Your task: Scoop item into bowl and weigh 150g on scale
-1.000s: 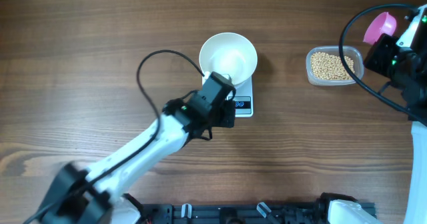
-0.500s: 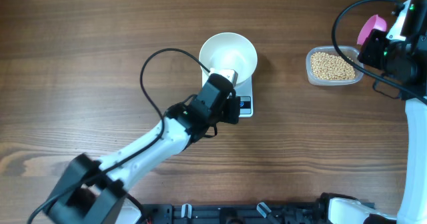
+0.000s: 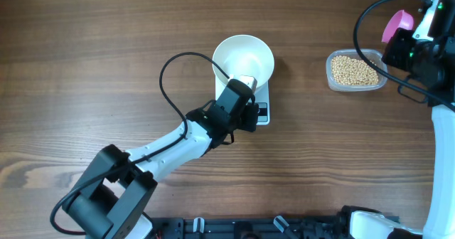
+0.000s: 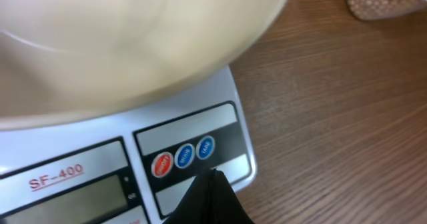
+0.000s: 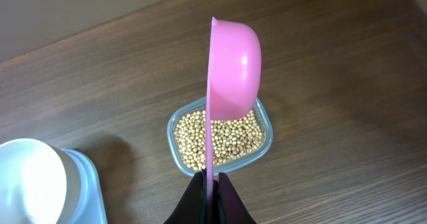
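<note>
The white bowl stands on the white scale; no beans show inside it. My left gripper is shut and holds nothing. Its tip sits at the scale's dark button panel, just below the round buttons. In the left wrist view the bowl fills the top and the scale lies under it. My right gripper is shut on the thin handle of a pink scoop, held edge-up above the beans. From overhead the scoop is beside the beans.
The beans fill a clear plastic tub on the wooden table, to the right of the scale. A black cable loops from the left arm beside the bowl. The right arm's cable arcs over the tub.
The left gripper has crept forward onto the scale's button panel. The right gripper with the scoop shifted up and left a second ago and has since held still.
</note>
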Motion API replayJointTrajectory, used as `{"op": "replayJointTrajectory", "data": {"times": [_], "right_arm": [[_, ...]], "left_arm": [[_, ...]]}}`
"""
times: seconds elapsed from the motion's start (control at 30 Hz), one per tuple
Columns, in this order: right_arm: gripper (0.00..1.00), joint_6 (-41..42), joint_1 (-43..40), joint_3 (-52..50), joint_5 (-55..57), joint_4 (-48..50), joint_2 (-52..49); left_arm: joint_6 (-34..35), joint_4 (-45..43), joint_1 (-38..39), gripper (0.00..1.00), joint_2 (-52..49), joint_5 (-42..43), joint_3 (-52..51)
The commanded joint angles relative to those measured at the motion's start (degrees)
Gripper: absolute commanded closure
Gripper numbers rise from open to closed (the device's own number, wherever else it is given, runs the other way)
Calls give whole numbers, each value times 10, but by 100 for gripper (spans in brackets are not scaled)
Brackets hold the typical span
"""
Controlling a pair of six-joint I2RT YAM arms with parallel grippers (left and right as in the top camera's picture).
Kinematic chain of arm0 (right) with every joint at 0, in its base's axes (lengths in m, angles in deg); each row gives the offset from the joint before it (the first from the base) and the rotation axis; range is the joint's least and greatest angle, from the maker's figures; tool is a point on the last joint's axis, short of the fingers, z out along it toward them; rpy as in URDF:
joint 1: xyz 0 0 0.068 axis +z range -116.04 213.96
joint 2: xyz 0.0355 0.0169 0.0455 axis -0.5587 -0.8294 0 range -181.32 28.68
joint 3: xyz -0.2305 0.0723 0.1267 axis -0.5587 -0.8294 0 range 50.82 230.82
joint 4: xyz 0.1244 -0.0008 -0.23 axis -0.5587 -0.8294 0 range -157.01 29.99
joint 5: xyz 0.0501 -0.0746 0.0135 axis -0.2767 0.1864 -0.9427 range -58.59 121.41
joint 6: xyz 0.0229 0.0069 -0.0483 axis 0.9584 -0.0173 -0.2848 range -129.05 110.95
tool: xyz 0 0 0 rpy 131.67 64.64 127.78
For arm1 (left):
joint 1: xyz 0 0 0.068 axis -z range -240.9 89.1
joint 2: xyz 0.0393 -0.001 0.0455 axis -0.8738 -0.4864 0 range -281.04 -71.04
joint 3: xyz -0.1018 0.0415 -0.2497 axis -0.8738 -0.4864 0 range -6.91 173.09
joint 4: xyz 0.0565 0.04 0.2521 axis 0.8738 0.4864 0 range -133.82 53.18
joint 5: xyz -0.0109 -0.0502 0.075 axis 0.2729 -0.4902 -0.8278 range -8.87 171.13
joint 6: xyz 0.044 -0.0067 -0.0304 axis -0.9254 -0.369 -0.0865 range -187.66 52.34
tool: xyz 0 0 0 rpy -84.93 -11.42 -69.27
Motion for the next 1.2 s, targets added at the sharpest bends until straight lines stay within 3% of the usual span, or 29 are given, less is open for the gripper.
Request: {"op": "replayJointTrajectory", "data": {"times": [0.0, 0.37, 0.43, 0.53, 0.63, 1.17], "right_arm": [[96, -10, -2, 9, -3, 3, 2], [96, -24, -2, 9, -3, 0, 2], [96, -24, -2, 9, -4, 2, 2], [96, -24, -2, 9, -14, 8, 2], [96, -24, -2, 9, -16, 9, 2], [96, -24, -2, 9, -29, 5, -6]], "left_arm": [[-16, 8, -8, 96, -12, -33, -11], [-13, 62, -33, 96, 144, 28, -38], [-13, 19, -30, 96, 140, 49, -70], [10, -137, -29, 96, 115, 55, -135], [8, -192, -25, 96, 83, 52, -137], [8, -229, -14, 96, 8, -8, -137]]}}
